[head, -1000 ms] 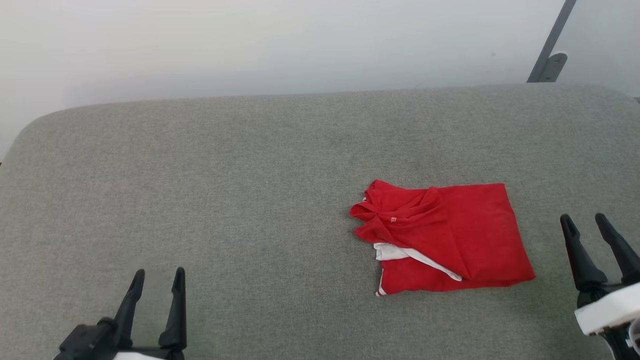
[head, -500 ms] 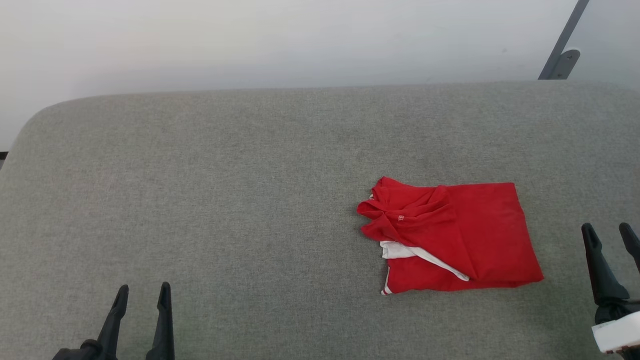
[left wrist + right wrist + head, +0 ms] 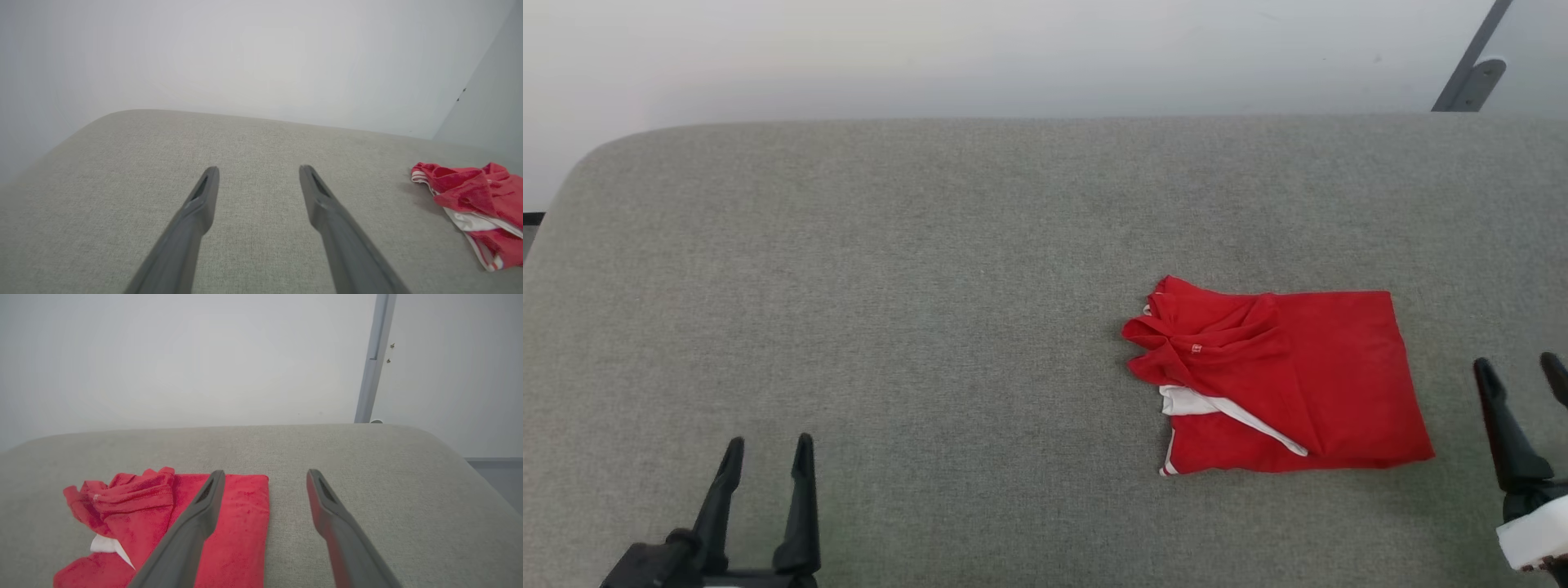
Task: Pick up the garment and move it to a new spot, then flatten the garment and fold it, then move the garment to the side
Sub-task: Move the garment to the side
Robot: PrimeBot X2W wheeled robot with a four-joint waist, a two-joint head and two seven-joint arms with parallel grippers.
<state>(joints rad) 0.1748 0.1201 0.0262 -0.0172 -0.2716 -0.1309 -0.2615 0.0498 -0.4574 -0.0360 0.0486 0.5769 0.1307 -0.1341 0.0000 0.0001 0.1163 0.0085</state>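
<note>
The left gripper point(image 3: 769, 441) sits at the near left, its two dark fingers spread with nothing between them. The right gripper point(image 3: 1517, 361), at the near right edge, is likewise spread wide and empty. Near the right gripper but apart from it, the garment point(image 3: 1307, 384) lies folded into a rough rectangle on the grey fabric surface point(image 3: 931, 286), with its bunched collar and a white sleeve end at its left edge. A white wall point(image 3: 1013, 49) stands behind.

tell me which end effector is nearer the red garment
Right. The right end effector is just beyond the right edge of the garment; the left end effector is well off to its left.
</note>
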